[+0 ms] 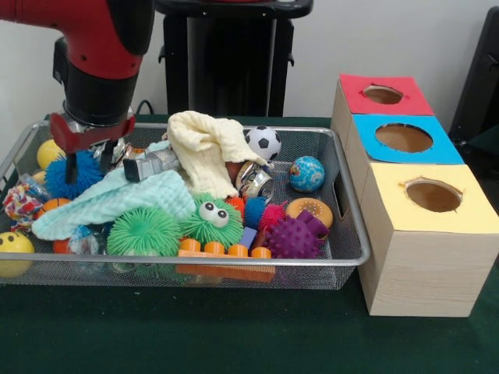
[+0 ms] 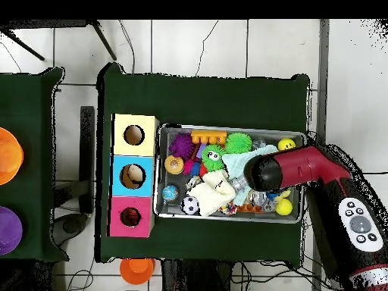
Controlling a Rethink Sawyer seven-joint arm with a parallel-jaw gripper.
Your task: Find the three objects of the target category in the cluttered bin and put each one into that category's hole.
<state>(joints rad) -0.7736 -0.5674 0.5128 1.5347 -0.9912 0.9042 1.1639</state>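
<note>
A wire mesh bin [image 1: 349, 234] holds a heap of toys and cloths. My gripper [image 1: 88, 167] hangs over its far left corner, open and holding nothing, with one black finger [image 1: 72, 167] down against a blue spiky ball [image 1: 78, 178]. Next to it lie a silver can [image 1: 152, 164], a mint cloth [image 1: 117, 199] and a cream cloth [image 1: 204, 144]. Right of the bin stands a wooden box with a red hole [image 1: 382, 94], a blue hole [image 1: 404, 138] and a yellow hole [image 1: 433, 195]. In the overhead view the arm's head [image 2: 265, 173] hides the gripper.
Also in the bin: a soccer ball [image 1: 263, 142], a globe ball [image 1: 306, 173], two green spiky balls [image 1: 144, 231], a purple spiky ball [image 1: 295, 236], an orange brick [image 1: 222, 251], a yellow smiley ball [image 1: 14, 249]. Green cloth covers the table [image 1: 234, 327].
</note>
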